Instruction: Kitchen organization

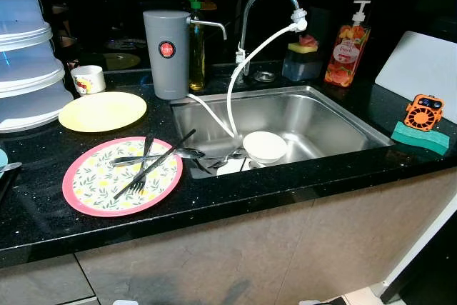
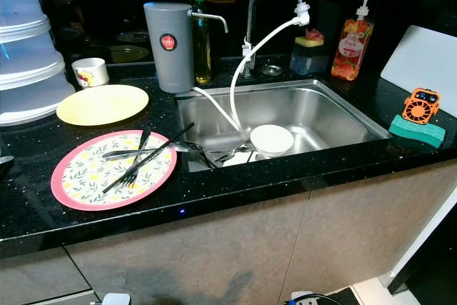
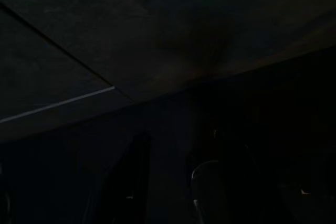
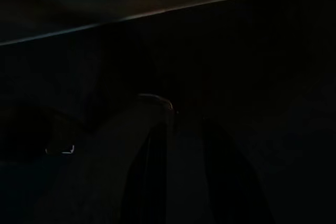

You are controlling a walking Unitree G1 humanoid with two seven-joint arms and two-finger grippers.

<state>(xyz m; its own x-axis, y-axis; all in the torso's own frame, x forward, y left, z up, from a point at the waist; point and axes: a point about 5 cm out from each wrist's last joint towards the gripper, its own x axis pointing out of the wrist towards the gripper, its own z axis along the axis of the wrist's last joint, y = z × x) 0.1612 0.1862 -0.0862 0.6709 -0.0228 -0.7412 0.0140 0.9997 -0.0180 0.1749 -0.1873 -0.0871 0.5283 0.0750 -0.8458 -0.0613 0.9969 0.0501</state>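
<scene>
— So, what do you have in front of you, from the left?

— You're looking down at a black speckled worktop (image 1: 300,183). At its far left stands a stack of white plastic containers (image 1: 25,48), with a small printed cup (image 1: 88,78) just beside it. A yellow plate (image 1: 102,111) lies near the stack, and closer to you sits a pink-rimmed floral plate (image 1: 91,187) with a black fork (image 1: 143,169), a black chopstick (image 1: 171,153) and a metal spoon (image 1: 153,156) lying across it.

— And the middle?

— You see a grey canister (image 1: 166,53) with a red badge, a dark bottle (image 1: 197,51) behind it, then the steel sink (image 1: 314,116). A white bowl (image 1: 265,146) sits in the basin near the front wall, more cutlery beside it. A white hose (image 1: 239,83) runs from the curved tap (image 1: 268,5) down toward the bowl.

— To the right?

— You find a sponge holder (image 1: 303,58), a pump soap bottle (image 1: 348,48), a white board (image 1: 418,69), and an orange gadget (image 1: 424,111) resting on a green sponge (image 1: 420,137).

— The grippers?

— Your wrist views are too dark; for both the left and right gripper, you cannot tell whether they are released or clenched.
</scene>
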